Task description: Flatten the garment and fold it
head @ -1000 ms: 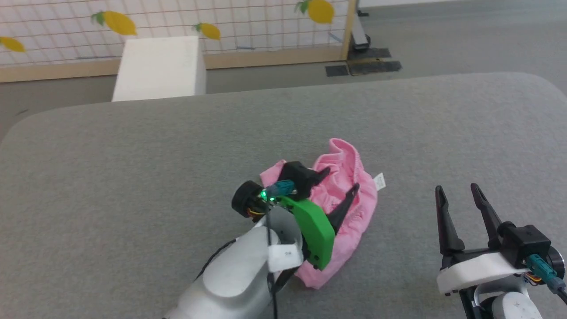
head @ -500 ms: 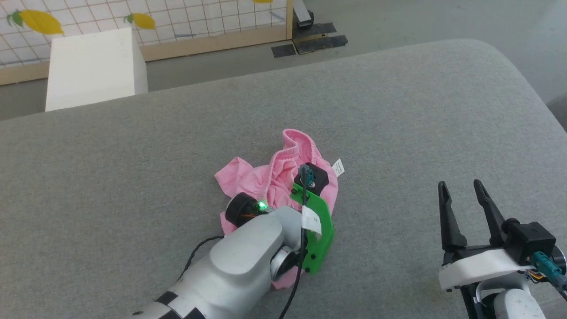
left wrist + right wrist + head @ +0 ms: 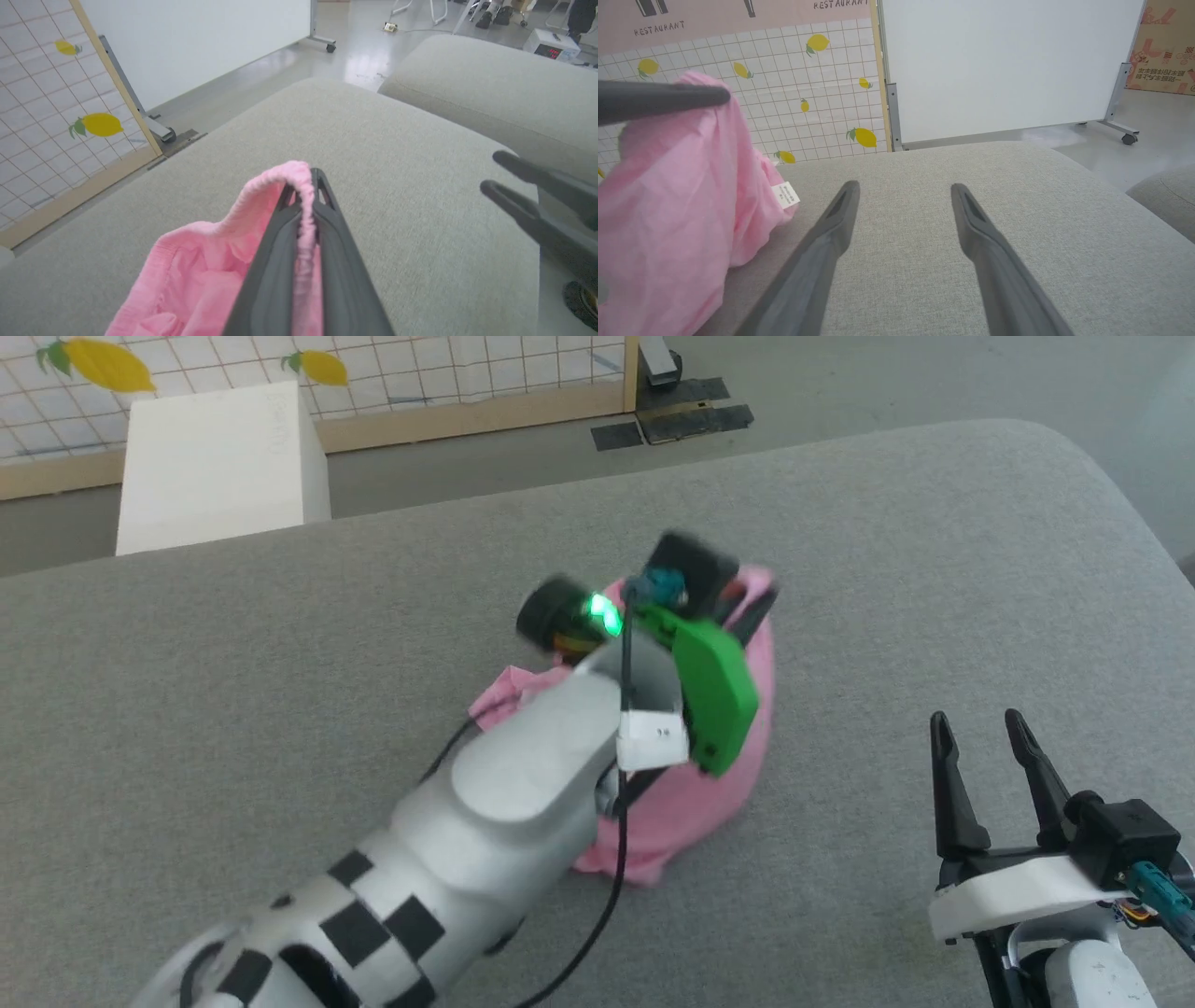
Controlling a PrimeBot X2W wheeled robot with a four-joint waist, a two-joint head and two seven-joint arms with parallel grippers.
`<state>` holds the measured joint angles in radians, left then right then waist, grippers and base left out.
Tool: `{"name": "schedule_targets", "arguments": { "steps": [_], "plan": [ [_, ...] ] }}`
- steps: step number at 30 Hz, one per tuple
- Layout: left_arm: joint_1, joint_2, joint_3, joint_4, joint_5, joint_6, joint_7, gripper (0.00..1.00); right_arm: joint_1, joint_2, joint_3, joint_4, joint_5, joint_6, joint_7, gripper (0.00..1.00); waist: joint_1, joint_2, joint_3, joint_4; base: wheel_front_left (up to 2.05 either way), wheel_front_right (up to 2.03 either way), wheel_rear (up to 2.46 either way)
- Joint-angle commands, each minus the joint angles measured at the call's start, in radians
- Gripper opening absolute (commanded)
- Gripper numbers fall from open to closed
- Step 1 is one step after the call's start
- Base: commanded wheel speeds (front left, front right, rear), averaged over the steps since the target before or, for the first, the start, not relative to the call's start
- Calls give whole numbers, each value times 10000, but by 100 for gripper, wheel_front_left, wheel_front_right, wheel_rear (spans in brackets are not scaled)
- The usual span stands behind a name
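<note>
- Head view: the left gripper [image 3: 747,607] was clenched on the pink shorts [image 3: 719,784], holding their top edge raised above the grey cushioned surface [image 3: 233,663]; the lower folds rested on it; the right gripper [image 3: 976,721] stood well apart at the lower right, jaws spread, empty.
- Left wrist view: the 2 dark fingers [image 3: 275,261] pinched the gathered waistband [image 3: 302,186] between them.
- Right wrist view: the shorts hung at the left; a white label [image 3: 785,195] showed at their edge.
</note>
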<state>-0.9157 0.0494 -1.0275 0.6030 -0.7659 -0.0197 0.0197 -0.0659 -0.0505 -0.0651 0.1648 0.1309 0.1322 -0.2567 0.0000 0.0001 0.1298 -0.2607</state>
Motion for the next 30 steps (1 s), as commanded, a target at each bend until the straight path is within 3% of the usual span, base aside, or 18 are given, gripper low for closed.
{"name": "schedule_targets", "arguments": {
  "steps": [1,6,12,23,30],
  "plan": [
    [-425,9,127,-230,51,51,-461,0,-104,3,-2,20,40,-15,-51,100,0,-1,-109,116,0,0,0],
    [-1262,9,678,-1081,-282,327,-2092,0,-35,3,-31,41,-8,-15,-51,100,0,-1,-284,354,0,0,0],
    [-1282,123,1551,-1337,-581,949,-2659,0,64,3,-59,12,-50,-15,-51,100,0,-1,-430,689,0,0,0],
    [2402,2053,2226,90,-1871,2208,-2004,0,101,3,-106,-81,-106,-15,-51,100,0,-1,-325,1300,0,0,0],
    [4146,2902,2819,258,-2635,2563,-2104,0,75,3,-80,-76,-179,-15,-51,100,0,-1,-308,1604,0,0,0]
  ]
}}
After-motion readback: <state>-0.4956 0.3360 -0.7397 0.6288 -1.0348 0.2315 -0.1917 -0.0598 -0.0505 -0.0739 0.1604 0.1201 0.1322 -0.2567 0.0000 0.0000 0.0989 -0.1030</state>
